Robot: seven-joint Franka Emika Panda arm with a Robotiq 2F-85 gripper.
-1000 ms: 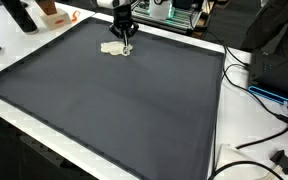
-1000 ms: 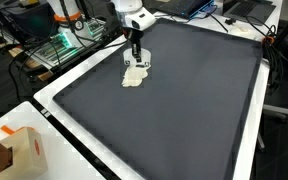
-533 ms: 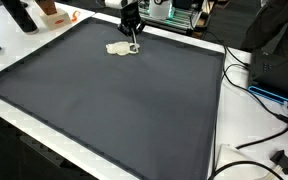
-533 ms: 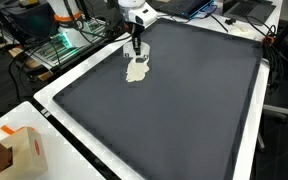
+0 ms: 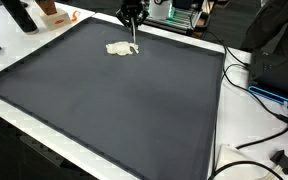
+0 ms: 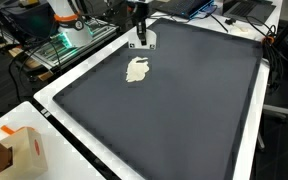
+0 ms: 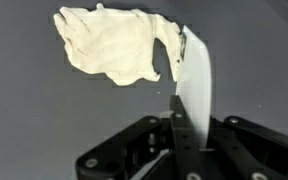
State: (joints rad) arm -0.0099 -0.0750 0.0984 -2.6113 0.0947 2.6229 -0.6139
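White thin flat blade [image 7: 196,85], pinched at one edge between the shut fingers of the black robot gripper [image 7: 178,125]. Hangs under the gripper in an exterior view [image 6: 142,42], over the far part of the big dark grey mat [image 6: 174,110].

Looks like a cutting step: blade held up, clear of most of the mat. Hard to tell if its low end touches the mat or not.

Next move, at a guess: calls for a firm, steady pinch and a slow, even path. So thin a piece could slip out.

From left to right in the wrist view:
- First the cream crumpled soft lump [image 7: 114,45], lying flat on the mat and not held by anything.
- Then the blade, just beside the lump's right edge. May be touching it at the far end; cannot tell.

In both exterior views, the lump [image 5: 121,48] sits near the gripper and a little lower in the picture.

About the blade itself:
- Plain white and smooth, with no folds to see.
- Seen almost from the side, so narrow.
- A bit wider toward the far end.
- Most likely light.
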